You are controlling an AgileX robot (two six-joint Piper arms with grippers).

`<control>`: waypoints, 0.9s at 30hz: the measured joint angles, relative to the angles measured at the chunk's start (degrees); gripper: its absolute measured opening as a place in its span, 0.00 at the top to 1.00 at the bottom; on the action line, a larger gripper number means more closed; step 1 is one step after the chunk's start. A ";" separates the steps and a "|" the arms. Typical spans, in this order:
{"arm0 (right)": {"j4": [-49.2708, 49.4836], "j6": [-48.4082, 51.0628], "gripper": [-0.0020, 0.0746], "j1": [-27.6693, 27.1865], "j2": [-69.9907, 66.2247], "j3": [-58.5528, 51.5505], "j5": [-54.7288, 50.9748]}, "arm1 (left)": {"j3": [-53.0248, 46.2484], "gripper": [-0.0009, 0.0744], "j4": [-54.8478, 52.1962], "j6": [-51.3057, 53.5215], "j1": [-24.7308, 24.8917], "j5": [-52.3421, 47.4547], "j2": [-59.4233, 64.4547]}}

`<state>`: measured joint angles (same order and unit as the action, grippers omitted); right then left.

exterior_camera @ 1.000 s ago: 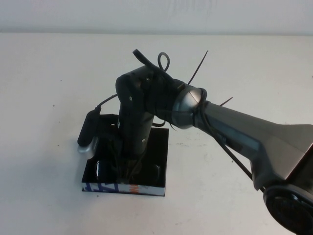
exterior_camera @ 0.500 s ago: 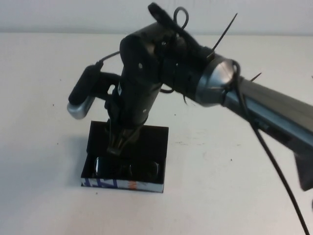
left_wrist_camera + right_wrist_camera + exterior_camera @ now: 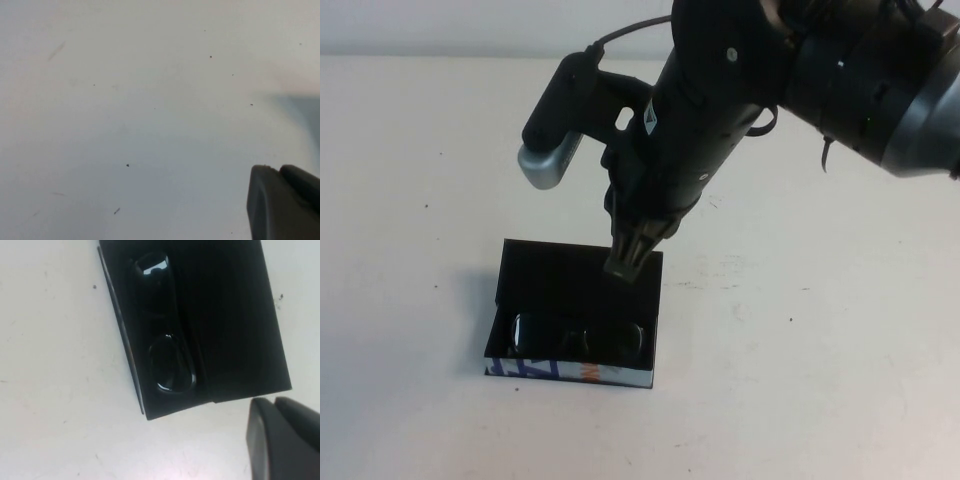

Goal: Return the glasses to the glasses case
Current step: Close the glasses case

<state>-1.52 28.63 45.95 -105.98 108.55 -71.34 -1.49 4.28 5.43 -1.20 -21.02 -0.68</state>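
Glasses (image 3: 578,340) lie inside open case (image 3: 620,295) on tabletop (image 3: 800,330). Right pincer (image 3: 628,256), tips together, above lid. Left pincer (image 3: 285,205): only its wrist view shows it, together, over bare tabletop.

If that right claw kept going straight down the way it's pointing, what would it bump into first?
Probably the flat open lid of the black rectangular glasses case; the right gripper hangs above it, though depth is uncertain.

The glasses case (image 3: 575,315), a black rectangular box with a blue, white and orange patterned front, sits open on the white surface (image 3: 800,350), its flat lid laid back. The glasses (image 3: 578,340), dark-rimmed with glossy lenses, lie inside along the front wall, lenses facing up.
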 joint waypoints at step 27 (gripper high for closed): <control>5.08 -10.07 0.99 -3.23 -3.70 -0.24 2.18 | 10.99 0.99 17.23 -9.57 6.10 2.41 14.25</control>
<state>3.56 18.55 42.72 -109.67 108.31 -69.16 9.49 21.52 -4.13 4.91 -18.61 13.57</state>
